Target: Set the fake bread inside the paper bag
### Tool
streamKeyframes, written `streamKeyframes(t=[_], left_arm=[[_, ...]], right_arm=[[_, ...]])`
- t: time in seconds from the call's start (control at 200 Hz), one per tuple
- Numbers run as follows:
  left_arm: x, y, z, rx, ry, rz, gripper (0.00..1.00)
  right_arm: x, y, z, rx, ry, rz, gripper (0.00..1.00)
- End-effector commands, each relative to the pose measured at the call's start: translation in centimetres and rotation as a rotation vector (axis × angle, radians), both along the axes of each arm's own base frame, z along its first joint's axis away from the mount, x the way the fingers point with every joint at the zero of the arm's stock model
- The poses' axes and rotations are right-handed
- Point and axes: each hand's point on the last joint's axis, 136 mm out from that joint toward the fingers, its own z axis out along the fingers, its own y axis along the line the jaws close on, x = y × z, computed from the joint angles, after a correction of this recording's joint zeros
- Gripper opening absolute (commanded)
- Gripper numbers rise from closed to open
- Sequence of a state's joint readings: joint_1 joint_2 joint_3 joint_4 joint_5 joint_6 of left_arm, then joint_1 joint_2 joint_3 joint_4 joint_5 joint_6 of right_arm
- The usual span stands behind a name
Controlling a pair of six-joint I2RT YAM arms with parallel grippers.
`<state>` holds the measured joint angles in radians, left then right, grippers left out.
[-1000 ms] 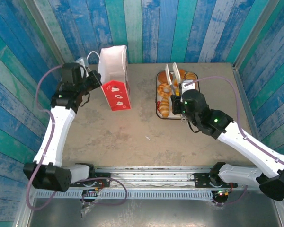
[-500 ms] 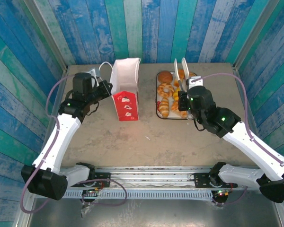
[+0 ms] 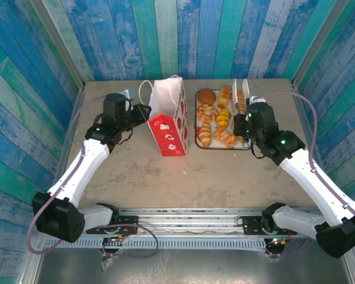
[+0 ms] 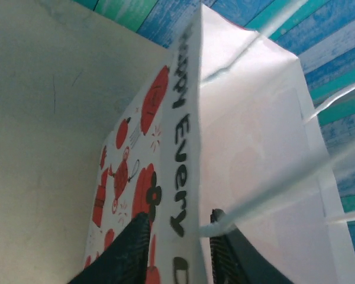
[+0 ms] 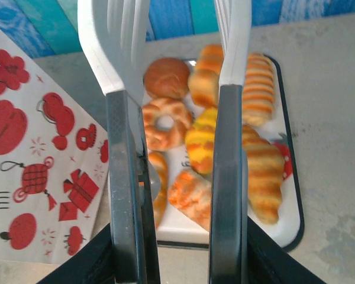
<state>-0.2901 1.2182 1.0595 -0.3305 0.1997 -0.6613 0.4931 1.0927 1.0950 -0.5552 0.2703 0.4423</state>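
L gripper [image 4: 179,214] part-open astride paper bag [image 4: 248,148], maybe touching; R gripper [image 5: 174,92] clamps tongs [image 5: 109,41].

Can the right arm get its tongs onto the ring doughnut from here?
Probably yes: the right gripper holds white tongs open over the tray, and the ring doughnut lies uncovered, nothing between them.

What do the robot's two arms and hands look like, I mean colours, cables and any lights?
The left arm and the right arm both have white shells on the long links, with black joints and bases. A thin purplish cable loops loosely along each arm. A small green light glows near each wrist. The left hand and the right hand are black, with dark, flat fingers.
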Motion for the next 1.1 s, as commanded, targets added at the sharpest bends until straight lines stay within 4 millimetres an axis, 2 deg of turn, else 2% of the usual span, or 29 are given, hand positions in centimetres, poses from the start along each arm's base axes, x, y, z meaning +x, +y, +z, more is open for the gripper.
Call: streamKeyframes(t=[0.0, 0.1, 0.195, 0.24, 0.391, 0.526, 0.636, 0.962, 1.092], left_arm=[[0.6, -0.1, 1.1, 0.016, -0.045, -0.004, 0.46], [0.0, 0.5, 3.8, 0.051, -0.109, 0.000, 0.62], [-0.8, 1.6, 6.2, 0.089, -0.173, 0.025, 0.84], [-1.4, 2.1, 7.0, 0.125, -0.216, 0.029, 0.89], [-3.6, 5.4, 9.0, 0.221, -0.384, 0.144, 1.00], [-6.1, 7.7, 10.7, 0.225, -0.506, 0.241, 0.94], [-7.5, 9.2, 9.2, 0.235, -0.494, 0.302, 0.94], [-9.8, 10.3, -0.9, 0.207, -0.318, 0.337, 0.94], [-10.2, 10.3, -3.7, 0.161, -0.271, 0.351, 0.94]], right_arm=[[-0.2, -0.2, -0.4, 0.053, 0.021, 0.009, 0.43], [0.1, -0.6, -1.0, 0.058, 0.043, 0.008, 0.43], [0.5, -0.6, -1.7, 0.055, 0.071, 0.015, 0.44], [0.9, -0.5, -2.0, 0.057, 0.087, 0.017, 0.44], [2.7, -0.1, -3.2, 0.040, 0.126, 0.019, 0.45], [4.7, 0.0, -4.3, 0.051, 0.168, 0.010, 0.46], [6.1, 0.1, -5.2, 0.086, 0.195, 0.011, 0.48], [9.3, -1.3, -7.0, 0.123, 0.270, -0.041, 0.51], [10.2, -1.3, -8.0, 0.146, 0.307, -0.038, 0.53]])
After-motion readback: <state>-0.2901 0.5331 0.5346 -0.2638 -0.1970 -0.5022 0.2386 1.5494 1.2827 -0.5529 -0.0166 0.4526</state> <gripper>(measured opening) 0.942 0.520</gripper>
